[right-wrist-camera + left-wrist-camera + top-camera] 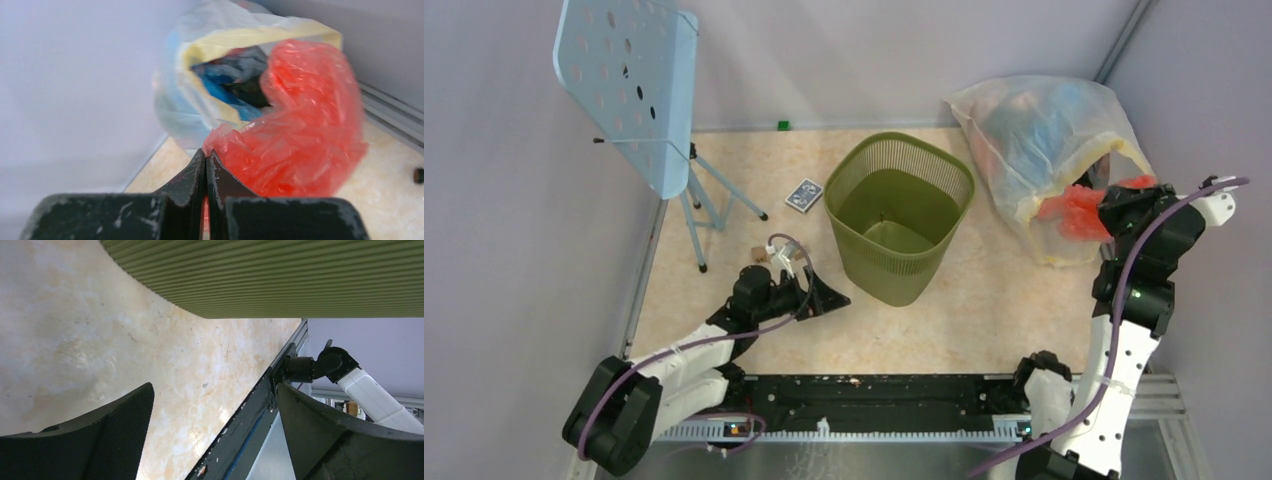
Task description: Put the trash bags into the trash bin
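Observation:
The olive-green trash bin (901, 213) stands upright mid-table, empty inside; its ribbed side fills the top of the left wrist view (280, 275). The red-orange trash bag (1074, 213) hangs crumpled at the mouth of the big clear bag. My right gripper (1114, 215) is shut on an edge of the red bag; in the right wrist view the jaws (206, 156) pinch red film and the bag (300, 130) bulges to their right. My left gripper (829, 298) is open and empty, low over the table beside the bin's near-left base (215, 405).
A large clear-yellowish bag (1034, 130) stuffed with coloured items lies at the back right, against the wall. A pale blue perforated stand (629, 80) on a tripod stands at the back left. A small card pack (804, 195) lies left of the bin.

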Robot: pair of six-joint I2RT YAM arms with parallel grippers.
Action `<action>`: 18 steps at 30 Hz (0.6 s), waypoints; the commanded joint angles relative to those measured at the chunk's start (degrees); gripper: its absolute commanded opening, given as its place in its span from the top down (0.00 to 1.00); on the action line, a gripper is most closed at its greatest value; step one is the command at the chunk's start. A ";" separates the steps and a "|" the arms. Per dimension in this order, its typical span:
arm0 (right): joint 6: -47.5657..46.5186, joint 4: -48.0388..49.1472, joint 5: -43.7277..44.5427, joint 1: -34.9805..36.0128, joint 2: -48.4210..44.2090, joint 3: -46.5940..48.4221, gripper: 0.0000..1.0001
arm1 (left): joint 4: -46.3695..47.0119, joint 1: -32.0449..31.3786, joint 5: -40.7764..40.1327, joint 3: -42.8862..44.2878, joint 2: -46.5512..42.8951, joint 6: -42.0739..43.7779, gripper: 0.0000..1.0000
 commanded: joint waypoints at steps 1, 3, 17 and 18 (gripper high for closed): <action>-6.49 -0.98 -16.71 -0.01 -0.91 6.10 1.00 | 5.13 -4.22 -4.93 0.87 1.89 -2.98 0.04; -5.99 -1.05 -23.37 0.59 -0.70 6.60 1.00 | 7.51 -6.37 -6.86 1.28 4.75 -4.04 0.05; -6.74 -1.18 -30.31 9.48 -5.15 -4.77 1.00 | 24.16 -17.20 -15.47 15.81 32.67 -5.08 0.04; -7.53 -2.27 -29.65 10.13 -5.44 -5.38 1.00 | 24.46 -17.20 -15.60 18.41 34.81 -4.94 0.04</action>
